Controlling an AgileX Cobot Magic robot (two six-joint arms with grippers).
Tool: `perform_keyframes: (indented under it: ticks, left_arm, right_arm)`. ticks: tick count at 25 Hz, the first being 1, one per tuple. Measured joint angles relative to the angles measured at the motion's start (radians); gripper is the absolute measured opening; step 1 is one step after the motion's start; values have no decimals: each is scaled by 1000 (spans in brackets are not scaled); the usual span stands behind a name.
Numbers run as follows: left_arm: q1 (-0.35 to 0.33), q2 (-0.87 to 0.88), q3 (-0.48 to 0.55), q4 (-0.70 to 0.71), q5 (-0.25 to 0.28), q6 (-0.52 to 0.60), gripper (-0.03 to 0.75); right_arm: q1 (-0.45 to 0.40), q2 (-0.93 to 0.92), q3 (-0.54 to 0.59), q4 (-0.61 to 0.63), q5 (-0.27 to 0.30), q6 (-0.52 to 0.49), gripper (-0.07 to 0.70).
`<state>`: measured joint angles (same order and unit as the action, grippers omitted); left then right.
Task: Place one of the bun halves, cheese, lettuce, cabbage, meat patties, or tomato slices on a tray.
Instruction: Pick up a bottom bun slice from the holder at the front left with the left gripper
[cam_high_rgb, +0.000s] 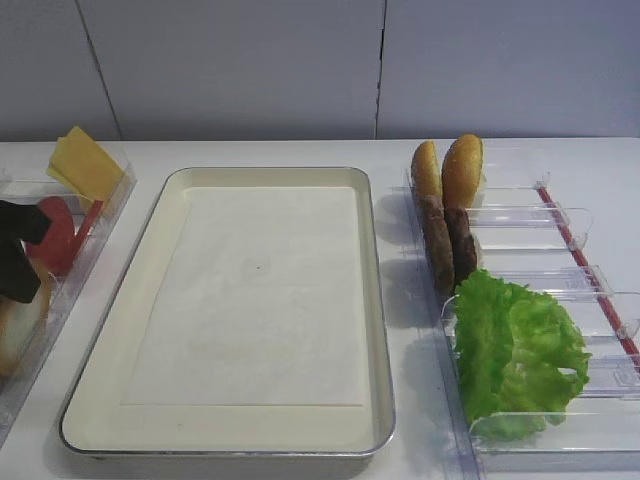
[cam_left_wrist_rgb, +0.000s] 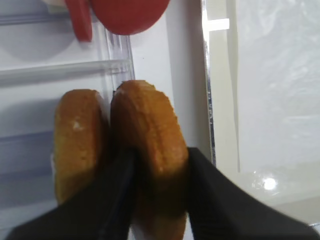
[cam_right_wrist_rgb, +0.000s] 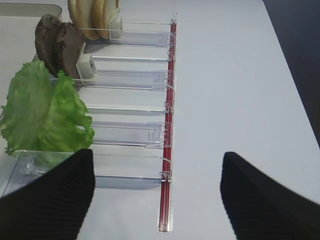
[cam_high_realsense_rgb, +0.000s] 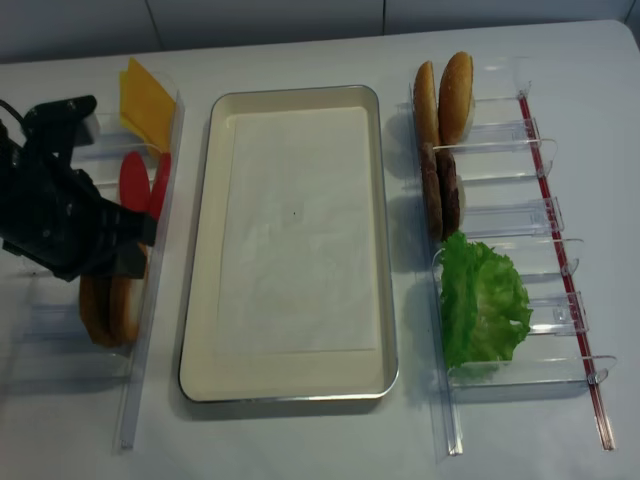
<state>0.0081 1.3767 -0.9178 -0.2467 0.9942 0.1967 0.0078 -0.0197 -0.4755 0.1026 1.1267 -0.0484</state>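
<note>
Left pincer (cam_left_wrist_rgb: 157, 172) reaches down into the clear bin (cam_high_realsense_rgb: 60, 330) left of the tray (cam_high_realsense_rgb: 290, 380) and pinches the bun half (cam_left_wrist_rgb: 150, 135) that stands on edge nearest the tray, one black finger on each flat side. A second bun half (cam_left_wrist_rgb: 77, 140) stands touching it on the side away from the tray, untouched. Nothing has reached the tray yet: its white paper liner (cam_high_rgb: 255, 300) carries no food, so by my judgement the task is at the grasp, with the lift, the carry and the release all left to do. Tomato slices (cam_high_rgb: 62, 235) and cheese (cam_high_rgb: 85, 165) wait in the same bin, further back. Right of the tray, two upright buns (cam_high_rgb: 450, 170), the meat patties (cam_high_rgb: 448, 245) and the lettuce (cam_high_rgb: 515, 350) sit in their own bin. Right pincer (cam_right_wrist_rgb: 157, 195) hangs spread and empty over the desk (cam_right_wrist_rgb: 240, 75), beyond that right-hand bin.
</note>
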Motion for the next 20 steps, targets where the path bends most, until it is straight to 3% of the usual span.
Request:
perform_keyframes:
  ticks: [4, 11, 20]
  left_arm:
    - [0, 0, 0, 14, -5, -4, 161]
    - [0, 0, -6, 23, -1, -24, 158]
    - [0, -50, -99, 18, 82, -46, 148]
  right_arm:
    - [0, 0, 0, 0, 0, 0, 544]
    - [0, 0, 0, 0, 0, 0, 544]
    - [0, 0, 0, 0, 0, 2, 544]
